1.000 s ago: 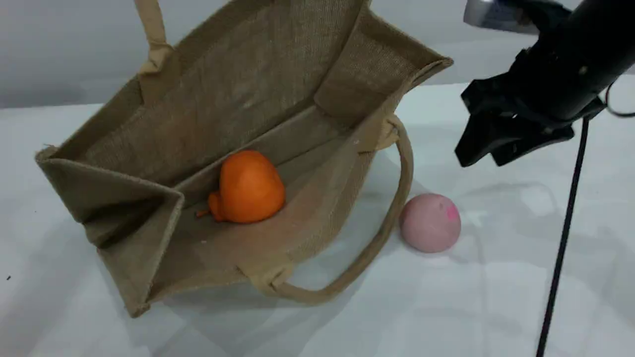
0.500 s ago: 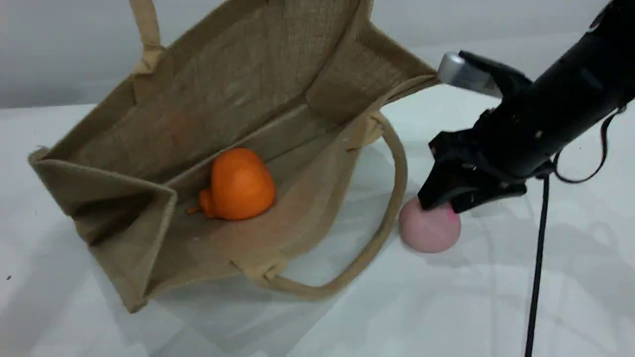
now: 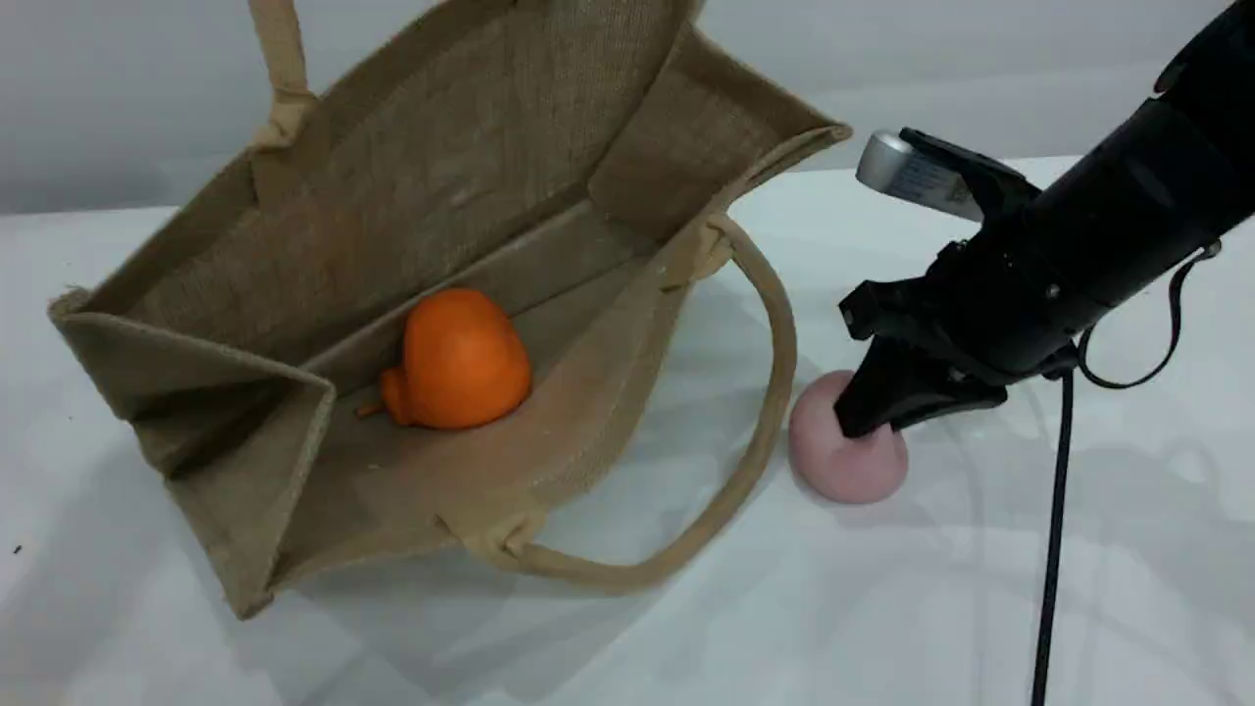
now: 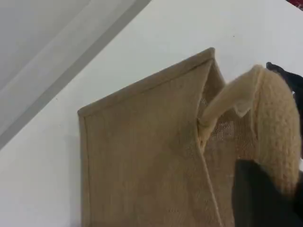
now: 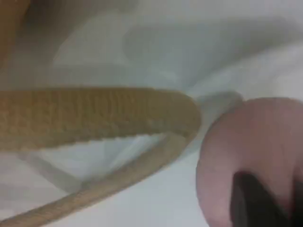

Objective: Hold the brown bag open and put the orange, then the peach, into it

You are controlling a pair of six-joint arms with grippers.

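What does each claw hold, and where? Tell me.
Left claw: shut on the brown bag by its upper handle. Right claw: shut on the peach, gripping its top.

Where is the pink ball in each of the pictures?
Scene view: the peach sits on the white table, right of the brown bag, with the right gripper shut on its top.
Left wrist view: the peach is not in it.
Right wrist view: the peach fills the lower right corner, behind the dark fingertip.
Shared landmark: the bag's lower handle, just left of the peach in both views.
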